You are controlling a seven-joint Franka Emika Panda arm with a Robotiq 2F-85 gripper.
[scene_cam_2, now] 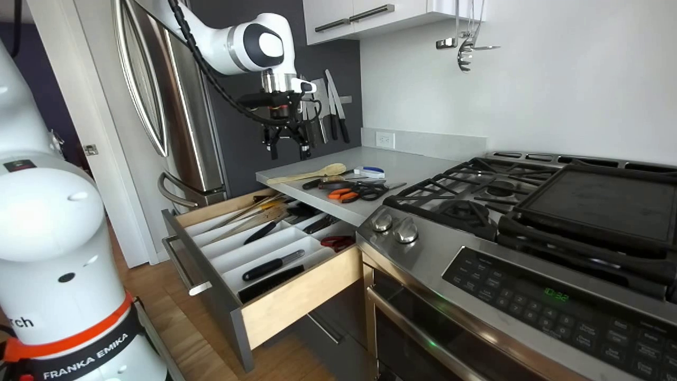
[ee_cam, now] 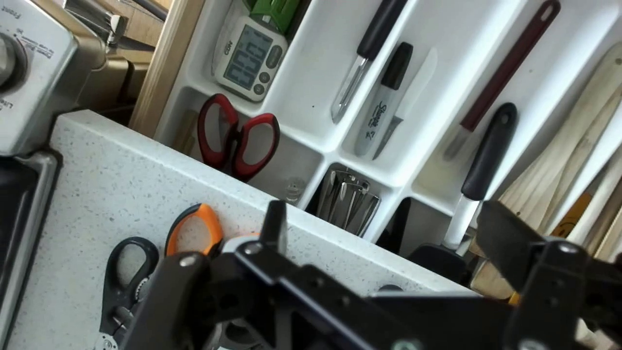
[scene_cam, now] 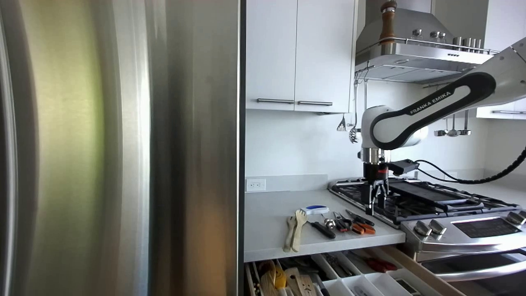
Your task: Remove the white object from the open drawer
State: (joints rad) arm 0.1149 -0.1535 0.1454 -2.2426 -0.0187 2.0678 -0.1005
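One white timer point(ee_cam: 248, 56) lies in the open drawer point(scene_cam_2: 304, 296), and so does a slim knife point(ee_cam: 421, 78) with a white handle; which of them the task means I cannot tell. Seen in the wrist view, the timer sits in a compartment at the left, just beside the red-handled scissors point(ee_cam: 237, 153), while the knife lies farther right, sharing its compartment with a marker point(ee_cam: 381, 109). The gripper point(scene_cam_2: 290, 151) hangs higher than the counter point(scene_cam: 271, 205), its fingers pointing down and spread well apart. In an exterior view, two wooden utensils point(scene_cam: 299, 230) lie at the left of the counter, a blue-and-white piece point(scene_cam: 315, 210) on its far side, a black-handled tool point(scene_cam: 324, 230) nearer, and orange-handled scissors point(scene_cam: 367, 228) at the right, near the stove point(scene_cam_2: 423, 270).
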